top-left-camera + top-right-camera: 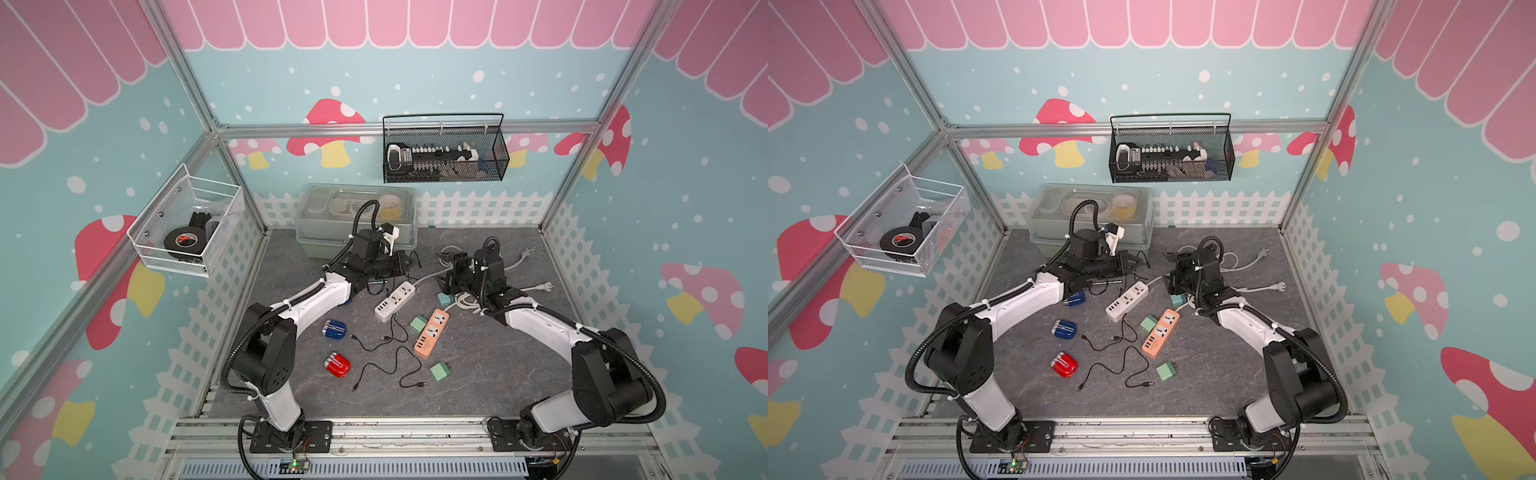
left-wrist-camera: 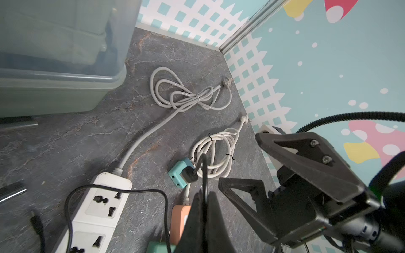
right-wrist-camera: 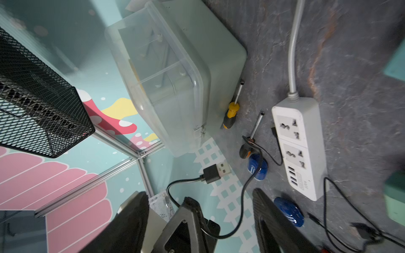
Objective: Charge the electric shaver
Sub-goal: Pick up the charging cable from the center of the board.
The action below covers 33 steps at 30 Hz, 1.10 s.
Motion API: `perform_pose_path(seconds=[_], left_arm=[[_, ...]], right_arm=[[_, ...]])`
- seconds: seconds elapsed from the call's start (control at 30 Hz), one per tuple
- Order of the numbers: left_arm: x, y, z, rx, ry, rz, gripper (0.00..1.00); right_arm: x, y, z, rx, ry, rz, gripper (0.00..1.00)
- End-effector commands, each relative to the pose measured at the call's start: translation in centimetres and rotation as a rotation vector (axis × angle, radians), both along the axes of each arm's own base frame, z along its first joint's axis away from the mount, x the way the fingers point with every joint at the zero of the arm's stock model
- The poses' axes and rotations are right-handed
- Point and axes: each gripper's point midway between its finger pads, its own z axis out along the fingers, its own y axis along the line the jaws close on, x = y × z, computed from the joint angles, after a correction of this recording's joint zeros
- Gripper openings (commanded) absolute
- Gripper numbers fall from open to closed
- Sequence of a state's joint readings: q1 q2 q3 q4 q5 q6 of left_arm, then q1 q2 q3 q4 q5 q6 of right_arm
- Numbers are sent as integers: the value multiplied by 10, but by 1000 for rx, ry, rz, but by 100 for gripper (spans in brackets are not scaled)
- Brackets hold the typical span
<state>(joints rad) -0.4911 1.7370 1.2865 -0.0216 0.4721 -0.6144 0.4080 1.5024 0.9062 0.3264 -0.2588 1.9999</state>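
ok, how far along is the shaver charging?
Done: black cable picked up, pinched in the shut left claw. In hand: its USB plug hangs free; right claw open alongside. To do: plug into the white power strip; the red shaver lies uncabled.

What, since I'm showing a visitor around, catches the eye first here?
Mid-table, the left gripper, jaws shut, pinches a black USB cable beside the open right gripper. Nearby lie a white power strip, an orange power strip, and a red shaver front-left.
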Motion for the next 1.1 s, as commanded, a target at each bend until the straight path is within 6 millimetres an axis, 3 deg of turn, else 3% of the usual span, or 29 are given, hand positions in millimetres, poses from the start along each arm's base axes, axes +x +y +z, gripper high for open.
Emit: perform_pose_path(seconds=[0.0,0.33,0.53,0.73,0.97,1.07], left_arm=[[2,-2,32,-86,-63,-5,0],[-2,-4,32,-113,-60,-17,0],[-7,-2,30,-118,-50,-21,0],[-11,0,27,-112,-41,-21,0],[-10,1,27,-106,-43,-16,0],[-10,3,27,-103,-44,-11,0]], right_arm=[[10,6,18,281,89,-122,73],[26,27,11,372,102,-133,70],[41,24,12,434,70,-188,54],[48,36,26,468,38,-140,48],[46,25,20,474,37,-190,20],[45,23,19,471,32,-197,21]])
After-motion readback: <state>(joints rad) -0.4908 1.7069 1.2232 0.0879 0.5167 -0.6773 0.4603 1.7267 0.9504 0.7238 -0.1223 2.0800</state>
